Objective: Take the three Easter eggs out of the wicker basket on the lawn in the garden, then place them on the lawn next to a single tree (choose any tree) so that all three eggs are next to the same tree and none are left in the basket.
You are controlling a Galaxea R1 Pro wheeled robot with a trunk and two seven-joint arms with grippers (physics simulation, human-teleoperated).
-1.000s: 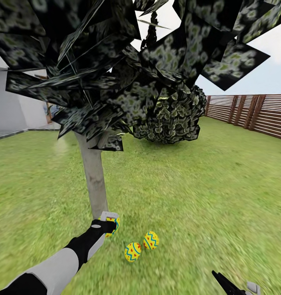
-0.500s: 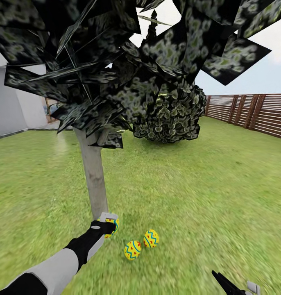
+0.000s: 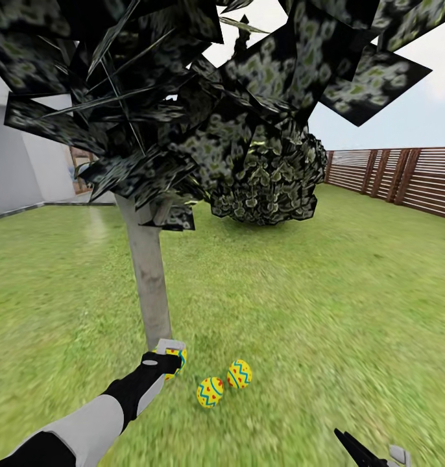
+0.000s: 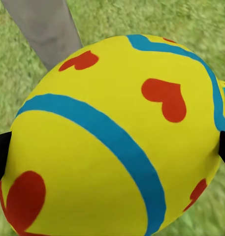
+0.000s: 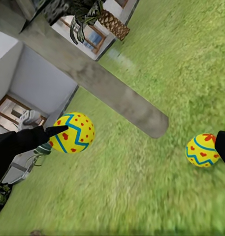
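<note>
On the lawn [image 3: 326,298] stands the tree, its pale grey trunk [image 3: 150,279] under a dark angular crown. My left gripper [image 3: 172,355] is shut on a yellow Easter egg [image 3: 179,359] just above the grass at the trunk's foot. That egg [image 4: 117,142] looms between the two black fingertips [image 4: 0,157], with the trunk [image 4: 43,24] behind. Two more eggs [image 3: 210,392] [image 3: 239,374] lie on the grass right of it. My right gripper [image 3: 372,455] hangs open low at the right, nothing in it. The wicker basket is out of view.
A brown slatted fence [image 3: 404,178] runs along the far right. A white house wall [image 3: 15,175] stands at the left, and a woven pot with a spiky plant [image 5: 113,23] stands beside it. A dark shrub [image 3: 268,188] sits behind the tree. Open grass stretches to the right.
My left gripper has sunk a little toward the grass with the egg still held. The head view has shifted slightly. The two lying eggs and the right arm stay put.
</note>
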